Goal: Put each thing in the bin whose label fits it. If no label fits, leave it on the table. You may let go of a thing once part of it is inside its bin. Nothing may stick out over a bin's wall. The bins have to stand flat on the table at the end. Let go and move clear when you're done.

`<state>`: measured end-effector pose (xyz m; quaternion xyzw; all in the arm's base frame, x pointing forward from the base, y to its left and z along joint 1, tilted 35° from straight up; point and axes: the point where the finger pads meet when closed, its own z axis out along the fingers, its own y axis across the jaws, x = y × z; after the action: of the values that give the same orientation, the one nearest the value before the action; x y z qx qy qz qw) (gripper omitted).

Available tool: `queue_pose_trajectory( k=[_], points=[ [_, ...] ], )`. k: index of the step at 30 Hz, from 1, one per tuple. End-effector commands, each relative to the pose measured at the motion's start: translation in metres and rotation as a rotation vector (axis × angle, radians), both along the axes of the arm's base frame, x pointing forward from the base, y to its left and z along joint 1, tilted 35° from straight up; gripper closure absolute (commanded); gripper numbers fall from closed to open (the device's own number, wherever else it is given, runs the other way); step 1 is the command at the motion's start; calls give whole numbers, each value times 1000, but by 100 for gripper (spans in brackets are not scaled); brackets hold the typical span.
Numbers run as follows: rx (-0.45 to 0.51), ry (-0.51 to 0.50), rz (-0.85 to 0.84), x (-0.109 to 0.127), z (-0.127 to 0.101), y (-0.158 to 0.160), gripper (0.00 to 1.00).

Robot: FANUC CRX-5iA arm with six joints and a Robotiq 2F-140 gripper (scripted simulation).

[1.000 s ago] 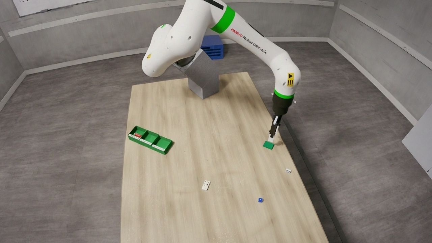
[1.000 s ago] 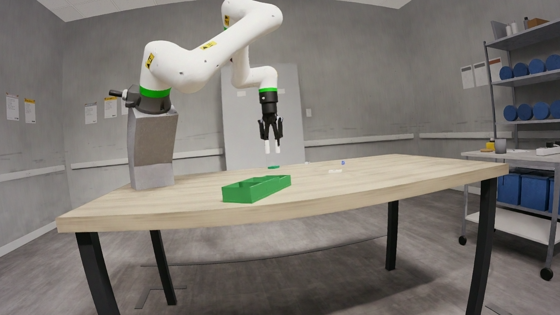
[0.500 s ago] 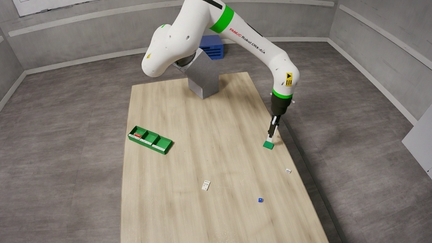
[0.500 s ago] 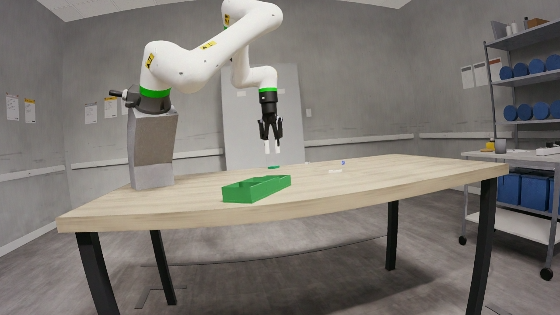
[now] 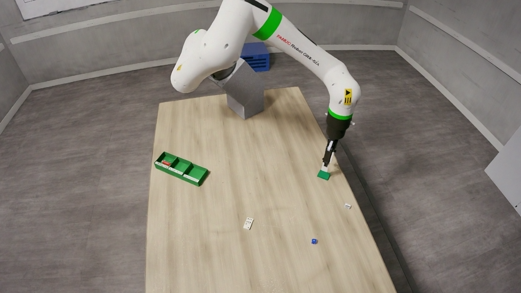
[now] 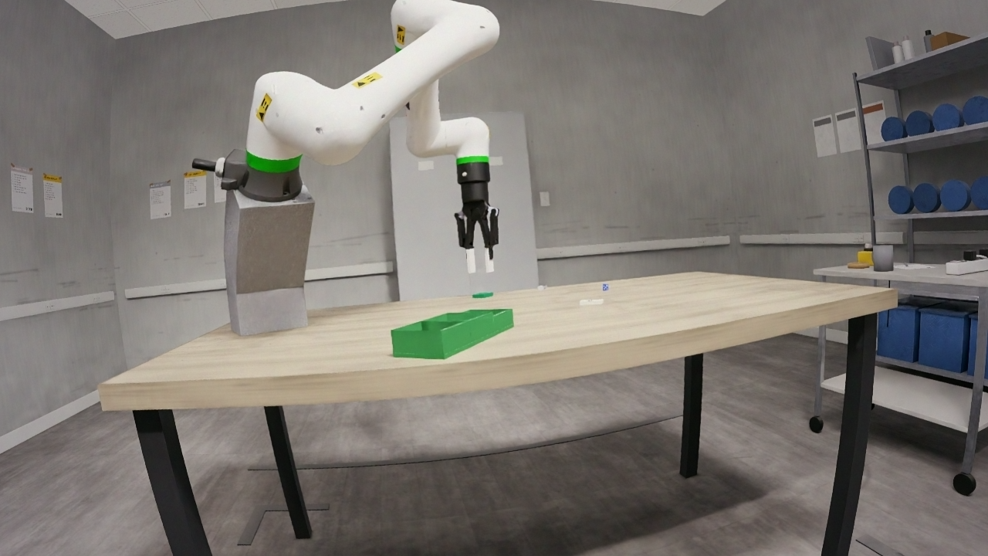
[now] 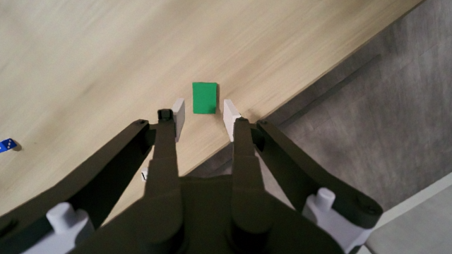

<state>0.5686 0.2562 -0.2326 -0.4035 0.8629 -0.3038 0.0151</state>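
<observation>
The gripper (image 7: 202, 116) hangs above the green block (image 7: 204, 97), part open and holding nothing. The block lies near the table (image 5: 233, 153) edge, far from the bin (image 5: 180, 169). Go straight down, one finger each side, then squeeze.

Shelf rack (image 6: 864, 145), blue crate (image 5: 256, 55)

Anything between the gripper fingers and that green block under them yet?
No. In the exterior view the gripper hangs above the green block, with only air between; it holds nothing.
</observation>
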Motion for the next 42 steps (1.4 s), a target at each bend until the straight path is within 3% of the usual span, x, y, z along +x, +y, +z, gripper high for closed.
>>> queue_pose_trajectory(
  k=[1, 14, 40, 41, 42],
  points=[
    [0, 0, 0, 3, -10, -6, 60],
    [0, 0, 0, 15, -44, -27, 60],
    [0, 0, 0, 18, -54, -34, 60],
    [0, 0, 0, 18, -54, -34, 71],
    [0, 0, 0, 18, -54, -34, 71]
  ],
)
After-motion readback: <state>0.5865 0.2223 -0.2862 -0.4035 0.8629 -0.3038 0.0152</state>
